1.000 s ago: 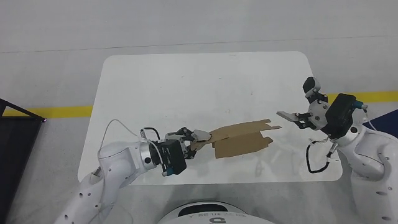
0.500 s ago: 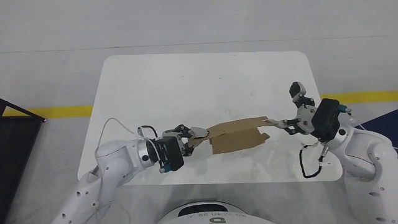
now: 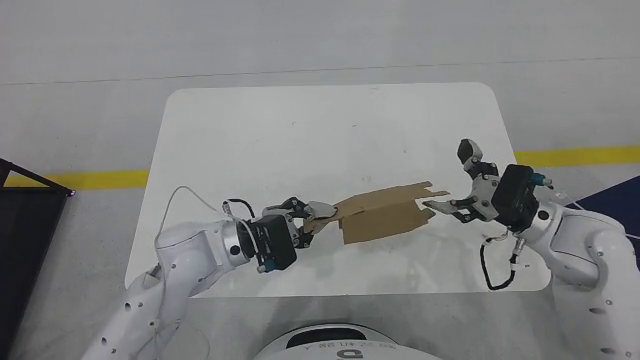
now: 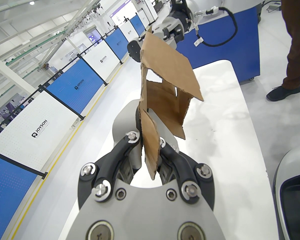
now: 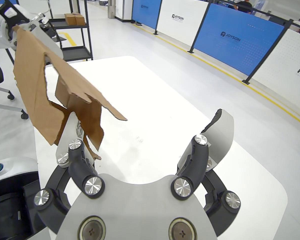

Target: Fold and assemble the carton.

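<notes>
The worktop (image 3: pixel 300 130) is a white slab with rounded corners and a few faint scuffs. It stands on a pale grey floor crossed by a yellow line (image 3: pixel 90 178). In the right wrist view, blue and white barrier panels (image 5: pixel 237 41) fence the hall, and a black shelf rack (image 5: pixel 72 26) holds small brown boxes. Each panel bears a small logo with a short word beside it, dark on the blue ones and on the white ones.

The carton (image 3: pixel 385 217) is brown, part-opened board, held off the worktop over its near half. Its long axis runs across between the two arms, the right end angled slightly away from the robot, and its loose flaps hang open.

The left hand (image 4: pixel 150 143) pinches a flap at the carton's left end between closed fingers. The right hand (image 5: pixel 147 126) is spread wide at the other end. One finger lies against the end flaps and the other stands well apart.
</notes>
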You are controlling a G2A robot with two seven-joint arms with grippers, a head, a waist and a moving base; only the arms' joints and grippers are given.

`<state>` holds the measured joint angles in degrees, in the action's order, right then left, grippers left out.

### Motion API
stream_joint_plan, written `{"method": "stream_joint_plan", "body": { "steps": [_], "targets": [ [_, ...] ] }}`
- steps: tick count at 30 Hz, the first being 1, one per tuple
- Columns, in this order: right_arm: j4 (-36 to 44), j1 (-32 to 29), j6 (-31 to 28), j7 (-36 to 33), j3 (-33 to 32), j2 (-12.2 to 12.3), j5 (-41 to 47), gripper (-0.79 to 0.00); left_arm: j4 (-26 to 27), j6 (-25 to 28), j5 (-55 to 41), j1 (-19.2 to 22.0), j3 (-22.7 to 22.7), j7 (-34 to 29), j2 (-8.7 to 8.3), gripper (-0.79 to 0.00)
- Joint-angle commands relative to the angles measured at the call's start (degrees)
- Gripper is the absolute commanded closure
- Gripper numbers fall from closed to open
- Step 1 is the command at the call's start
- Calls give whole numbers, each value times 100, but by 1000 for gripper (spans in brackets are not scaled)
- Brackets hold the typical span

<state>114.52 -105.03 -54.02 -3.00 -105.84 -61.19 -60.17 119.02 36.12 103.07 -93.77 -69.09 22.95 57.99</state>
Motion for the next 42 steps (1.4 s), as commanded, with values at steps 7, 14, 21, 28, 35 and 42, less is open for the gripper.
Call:
{"method": "stream_joint_plan", "body": {
  "steps": [7, 14, 21, 28, 35, 42],
  "targets": [
    [24, 82, 425, -142, -119, 11, 402, -785, 71, 61, 179, -44, 0, 4, -40, 0],
    [370, 114, 281, -366, 207, 31, 228, -785, 38, -90, 61, -42, 14, -47, -43, 0],
    [354, 67, 79, -330, 345, 50, -7, -785, 3, -175, -110, -56, -35, -69, -52, 0],
    [365, 86, -33, -329, 486, 71, -211, -785, -14, -117, -129, -27, 12, -55, -63, 0],
    [404, 153, -384, -369, 658, 111, -517, -785, -30, -55, -200, 26, 34, -34, -74, 0],
    [478, 133, -398, -195, 828, 252, -722, -785, -53, 4, -277, 45, -17, 5, -94, 0]
  ]
}}
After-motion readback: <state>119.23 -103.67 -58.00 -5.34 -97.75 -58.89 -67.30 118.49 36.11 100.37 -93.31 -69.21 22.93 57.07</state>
